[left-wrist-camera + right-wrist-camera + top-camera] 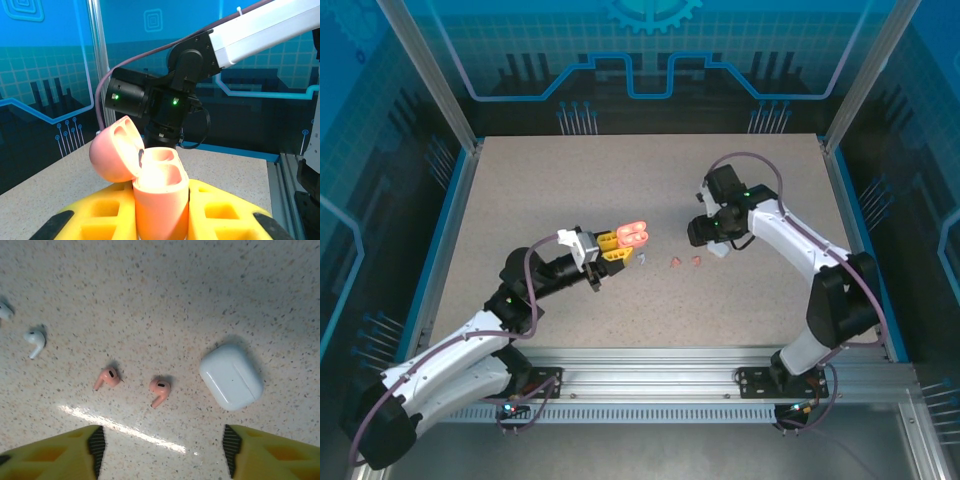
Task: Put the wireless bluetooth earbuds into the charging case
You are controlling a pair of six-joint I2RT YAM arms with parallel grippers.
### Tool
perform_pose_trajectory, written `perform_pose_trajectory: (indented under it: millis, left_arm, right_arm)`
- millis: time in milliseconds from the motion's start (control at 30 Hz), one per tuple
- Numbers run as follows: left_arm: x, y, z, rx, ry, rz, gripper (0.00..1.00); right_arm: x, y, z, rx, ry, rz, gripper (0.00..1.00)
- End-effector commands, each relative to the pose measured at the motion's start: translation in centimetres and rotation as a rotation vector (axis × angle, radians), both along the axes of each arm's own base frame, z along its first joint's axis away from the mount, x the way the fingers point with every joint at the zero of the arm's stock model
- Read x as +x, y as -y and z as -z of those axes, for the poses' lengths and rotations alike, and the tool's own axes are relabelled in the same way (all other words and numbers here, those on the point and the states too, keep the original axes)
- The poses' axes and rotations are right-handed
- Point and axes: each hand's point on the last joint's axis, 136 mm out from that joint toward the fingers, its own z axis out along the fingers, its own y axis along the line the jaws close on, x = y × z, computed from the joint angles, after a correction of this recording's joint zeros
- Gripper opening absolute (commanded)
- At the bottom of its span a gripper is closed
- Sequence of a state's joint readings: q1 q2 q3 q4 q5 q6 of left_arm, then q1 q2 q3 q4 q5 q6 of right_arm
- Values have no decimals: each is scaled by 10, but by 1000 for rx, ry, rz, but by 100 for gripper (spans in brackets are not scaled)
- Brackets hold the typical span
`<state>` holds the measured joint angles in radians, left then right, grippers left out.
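My left gripper (160,217) is shut on a salmon-pink charging case (160,192), held upright with its lid (112,150) swung open to the left and both wells empty. From above, that case (633,235) hangs over mid-table at the left gripper (620,250). Two salmon-pink earbuds (106,377) (159,388) lie on the table below my right gripper (164,452), which is open with nothing between its fingers. In the top view the pink earbuds (674,263) (696,261) lie just left of the right gripper (715,245).
A closed white case (231,376) lies right of the pink earbuds. A white earbud (35,340) lies to their left, and another (4,311) sits at the frame edge. The right arm (170,100) stands beyond the held case.
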<state>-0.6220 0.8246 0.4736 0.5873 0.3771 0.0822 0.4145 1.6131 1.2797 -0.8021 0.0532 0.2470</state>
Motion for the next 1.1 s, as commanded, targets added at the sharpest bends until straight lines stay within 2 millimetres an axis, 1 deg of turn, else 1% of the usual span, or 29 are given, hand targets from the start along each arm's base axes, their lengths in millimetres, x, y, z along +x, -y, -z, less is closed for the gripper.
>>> perform_pose_trajectory:
  millis: [0, 200, 400, 600, 700, 800, 933, 1067]
  left_arm:
    - [0, -2, 0, 2, 23, -17, 0]
    - [0, -2, 1, 2, 21, -18, 0]
    - [0, -2, 0, -3, 22, -18, 0]
    - [1, -2, 0, -3, 21, -19, 0]
    - [2, -2, 0, -3, 20, -25, 0]
    - [2, -3, 1, -3, 18, -28, 0]
    - [3, -2, 2, -2, 17, -29, 0]
    - [4, -2, 2, -1, 19, -32, 0]
  right_arm:
    - [-6, -1, 9, -66, -57, -19, 61]
    - [-8, -10, 36, -158, -114, -54, 61]
    - [-10, -14, 59, -204, -194, -62, 55]
    - [-9, -16, 73, -221, -224, -65, 51]
    - [-9, -16, 82, -233, -245, -70, 47]
    - [-9, -17, 88, -232, -262, -65, 46]
    - [-7, -17, 93, -243, -271, -61, 42]
    - [-6, -17, 98, -247, -278, -60, 41]
